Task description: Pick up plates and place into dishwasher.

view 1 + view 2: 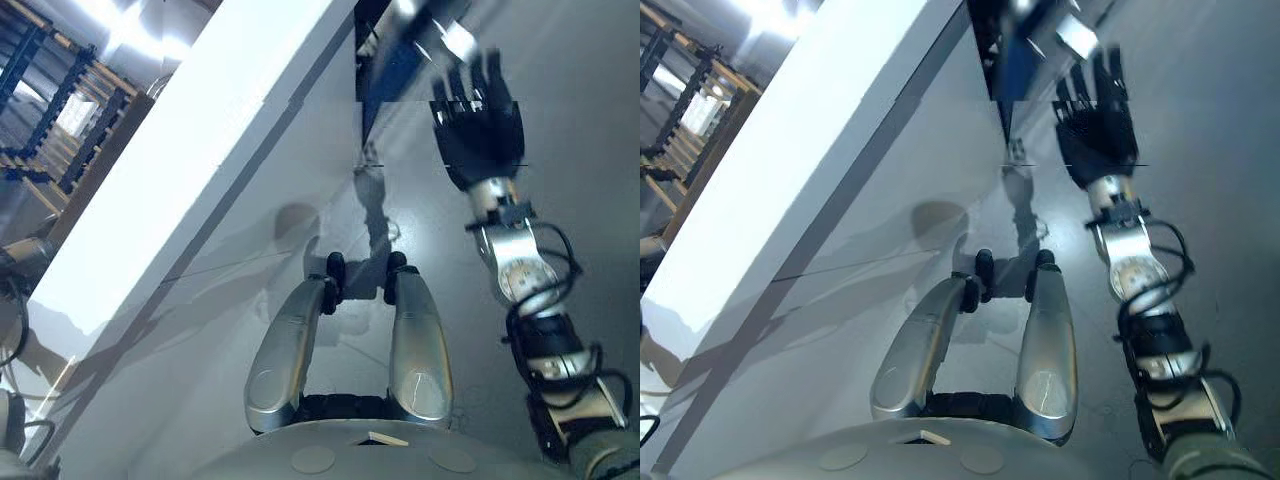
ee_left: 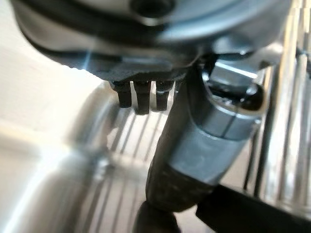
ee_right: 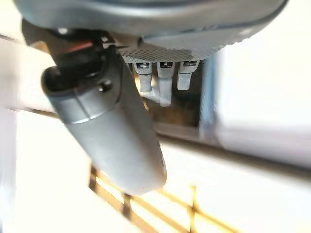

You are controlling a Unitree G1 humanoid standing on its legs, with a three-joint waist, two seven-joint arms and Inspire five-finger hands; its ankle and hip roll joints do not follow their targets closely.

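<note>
Left eye view: right hand (image 1: 478, 122) raised over grey floor (image 1: 580, 150), fingers (image 1: 494, 72) straight and spread, holding nothing. White counter (image 1: 200, 150) at left. Left hand (image 2: 146, 92): finger state unclear. Plates unseen.

Grey floor (image 1: 570, 120) lies open around the right hand (image 1: 478, 120), whose straight fingers hold nothing. To its left, a long white counter (image 1: 200, 150) walls off that side, with a dark blue unit (image 1: 385, 60) near the fingertips.
</note>
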